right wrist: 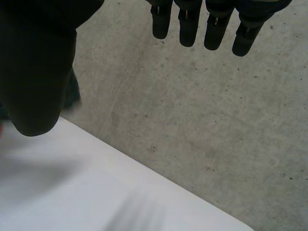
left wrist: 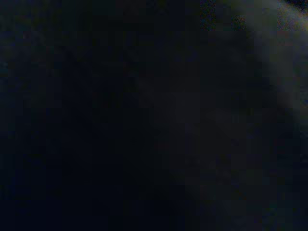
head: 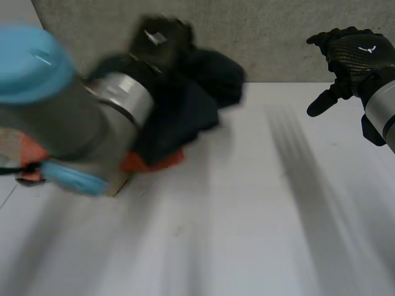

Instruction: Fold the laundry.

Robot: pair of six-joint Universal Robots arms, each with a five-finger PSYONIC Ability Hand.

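Observation:
A dark navy cloth hangs in the air from my left hand over the white table, with a piece of orange cloth showing under its near edge. My left arm reaches across the foreground, and my left hand is moving fast well above the table, holding the navy cloth. In the left wrist view dark cloth lies right against the camera. My right hand hangs in the air at the far right, open and holding nothing; the right wrist view shows its fingers straight and its thumb spread.
A grey concrete wall stands just behind the table's far edge. A brownish flat piece pokes out under the orange cloth. White tabletop stretches below my right hand.

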